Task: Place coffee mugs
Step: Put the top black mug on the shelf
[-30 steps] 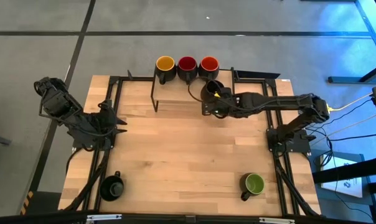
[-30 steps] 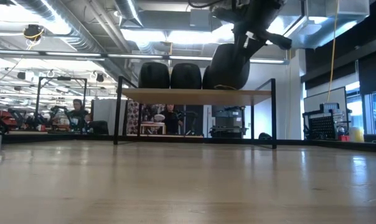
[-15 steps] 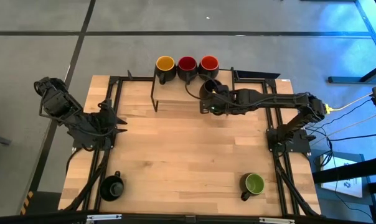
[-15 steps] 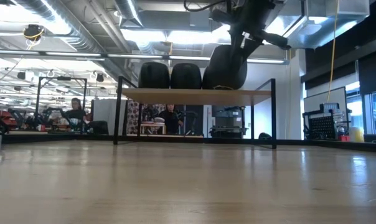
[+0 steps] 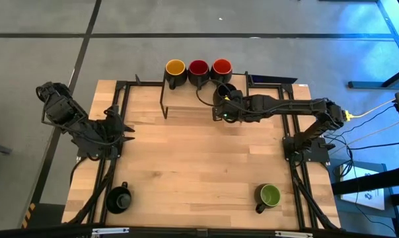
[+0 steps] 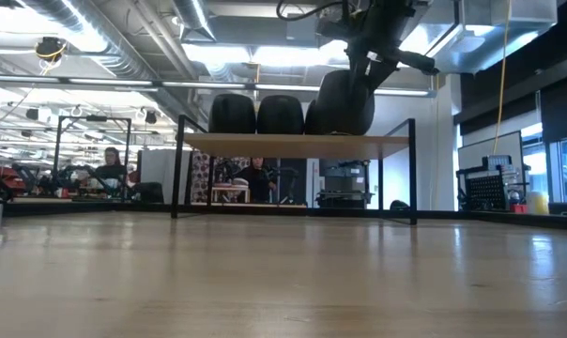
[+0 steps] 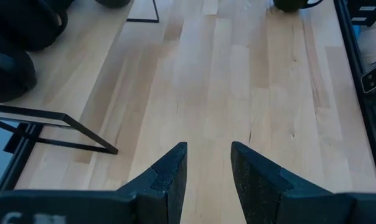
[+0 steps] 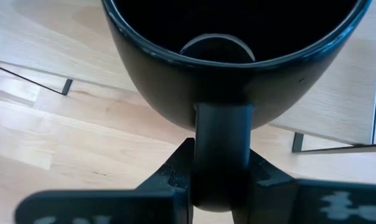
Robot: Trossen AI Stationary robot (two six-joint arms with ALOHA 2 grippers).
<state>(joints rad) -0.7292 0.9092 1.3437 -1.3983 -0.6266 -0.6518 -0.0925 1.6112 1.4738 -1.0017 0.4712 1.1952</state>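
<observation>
My right gripper (image 8: 216,171) is clamped on the black mug's (image 8: 238,56) handle — mug sits just ahead of the fingers, over the shelf (image 5: 186,109), nothing inside. Beyond it: yellow (image 5: 176,69), red (image 5: 198,68), orange-red (image 5: 222,68) mugs. Left gripper (image 7: 206,171) apart, idle.

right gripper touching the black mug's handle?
Touching. Right wrist view: right gripper fingers clamp both sides of the black-inside black mug's handle, no gap.

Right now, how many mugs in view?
6: yellow, red, orange-red on shelf; black in right gripper; black and green on table.
</observation>
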